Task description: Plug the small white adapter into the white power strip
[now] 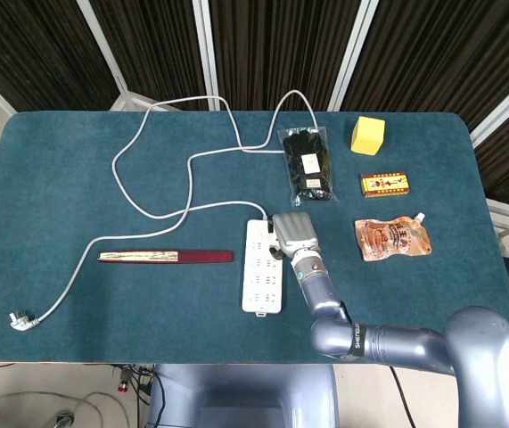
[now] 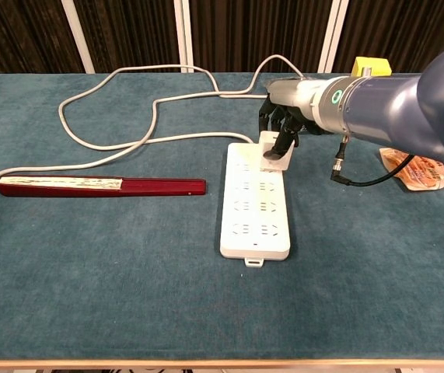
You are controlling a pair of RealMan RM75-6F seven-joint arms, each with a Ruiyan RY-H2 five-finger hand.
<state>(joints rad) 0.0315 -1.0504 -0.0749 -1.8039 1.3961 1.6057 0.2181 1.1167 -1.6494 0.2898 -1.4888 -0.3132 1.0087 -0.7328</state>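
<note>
The white power strip (image 1: 262,267) (image 2: 254,203) lies lengthwise at the middle of the blue table, its grey cord (image 1: 160,161) (image 2: 120,105) looping off to the back left. The small white adapter (image 2: 274,152) sits on the strip's far end, tilted a little. My right hand (image 1: 292,234) (image 2: 285,123) reaches in from the right and holds the adapter from above with dark fingers; in the head view the hand covers the adapter. My left hand shows only at the left edge of the head view.
A long red flat box (image 1: 165,257) (image 2: 101,186) lies left of the strip. Behind and right are a black packet (image 1: 307,165), a yellow cube (image 1: 367,135) (image 2: 372,65), a small printed box (image 1: 386,185) and an orange pouch (image 1: 392,238) (image 2: 420,167). The cord's plug (image 1: 22,319) rests front left.
</note>
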